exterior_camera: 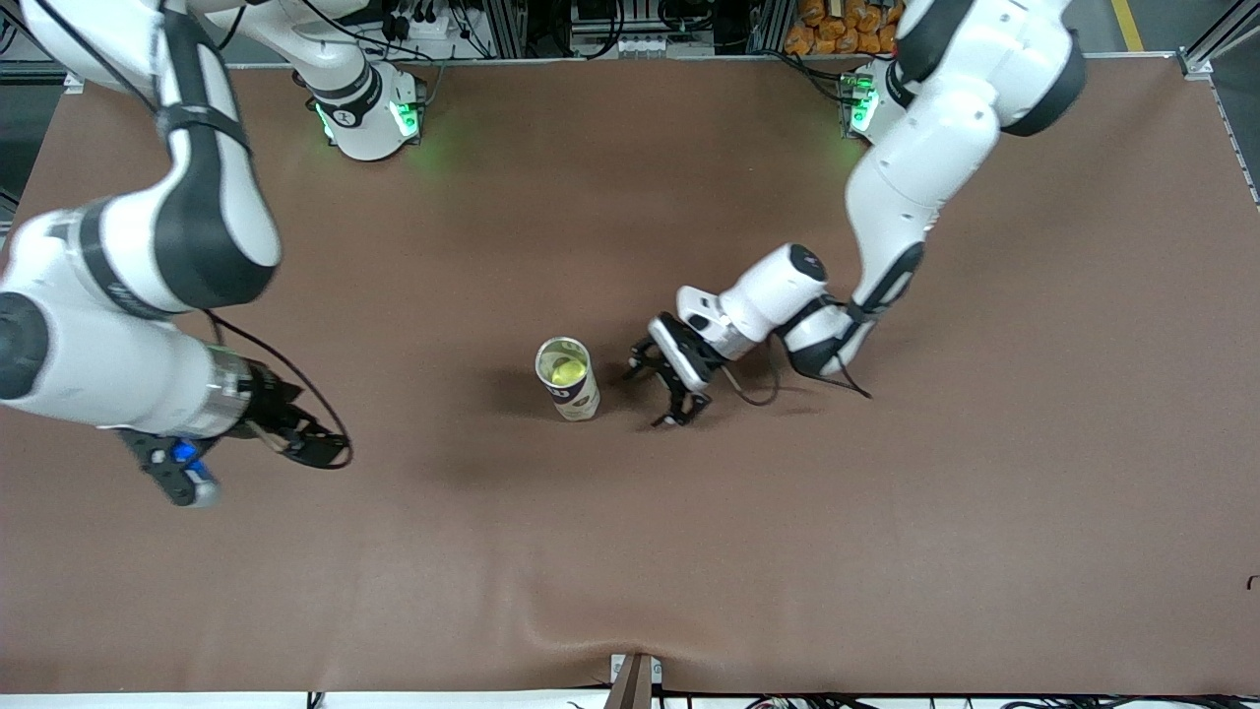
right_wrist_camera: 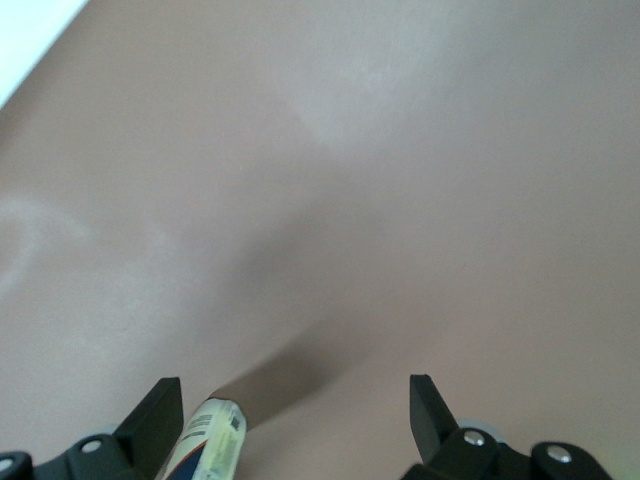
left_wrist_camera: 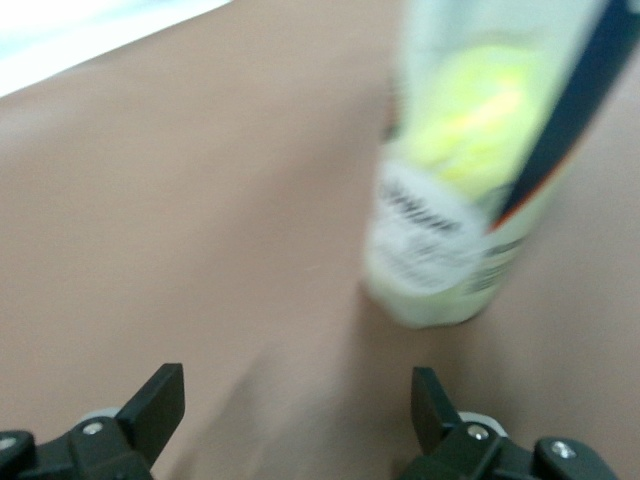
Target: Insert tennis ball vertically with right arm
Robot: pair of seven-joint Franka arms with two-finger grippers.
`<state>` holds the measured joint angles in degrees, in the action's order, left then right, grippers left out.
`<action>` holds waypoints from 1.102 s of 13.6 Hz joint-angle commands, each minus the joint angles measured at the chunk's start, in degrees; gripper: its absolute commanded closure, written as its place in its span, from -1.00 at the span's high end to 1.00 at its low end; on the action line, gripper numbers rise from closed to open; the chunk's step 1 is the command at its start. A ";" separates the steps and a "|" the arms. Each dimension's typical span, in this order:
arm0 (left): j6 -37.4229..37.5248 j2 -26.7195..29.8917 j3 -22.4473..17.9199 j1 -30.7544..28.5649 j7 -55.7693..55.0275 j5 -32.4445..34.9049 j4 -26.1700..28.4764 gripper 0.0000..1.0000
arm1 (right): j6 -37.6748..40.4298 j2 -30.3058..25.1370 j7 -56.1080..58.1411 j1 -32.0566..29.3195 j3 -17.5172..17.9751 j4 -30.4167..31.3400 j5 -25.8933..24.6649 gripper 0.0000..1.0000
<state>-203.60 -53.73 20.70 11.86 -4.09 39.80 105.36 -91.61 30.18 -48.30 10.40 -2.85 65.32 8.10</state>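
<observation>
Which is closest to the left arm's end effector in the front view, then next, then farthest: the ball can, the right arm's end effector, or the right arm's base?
From the left end effector:
1. Ball can, standing right beside it.
2. Right end effector, at the right arm's end.
3. Right arm's base, at the table's top edge.

Brown table mat (exterior_camera: 630, 551), orange clutter (exterior_camera: 837, 25) and cables (exterior_camera: 423, 20) past its top edge

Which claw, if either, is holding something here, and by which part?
Neither. The left claw is open beside the upright tube, apart from it; the right claw is open and empty over the table.
</observation>
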 commanded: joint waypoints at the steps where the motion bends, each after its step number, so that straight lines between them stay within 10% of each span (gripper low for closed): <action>1: 0.48 1.52 1.01 -2.71 -1.53 1.51 1.70 1.00 | 5.62 -3.99 9.58 -4.57 1.53 0.51 -0.45 1.00; 7: 2.24 1.78 0.92 -5.70 -5.84 1.42 -0.50 1.00 | 12.33 -14.95 29.02 -11.01 4.61 3.47 -6.67 1.00; 15: 12.05 2.75 1.27 -6.76 -10.66 0.37 -9.44 1.00 | -2.70 -34.31 41.51 -11.01 3.30 33.38 -7.13 1.00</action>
<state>-197.27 -52.79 21.55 5.13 -11.68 40.34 98.67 -90.68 2.13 -10.48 -0.32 0.84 90.16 2.18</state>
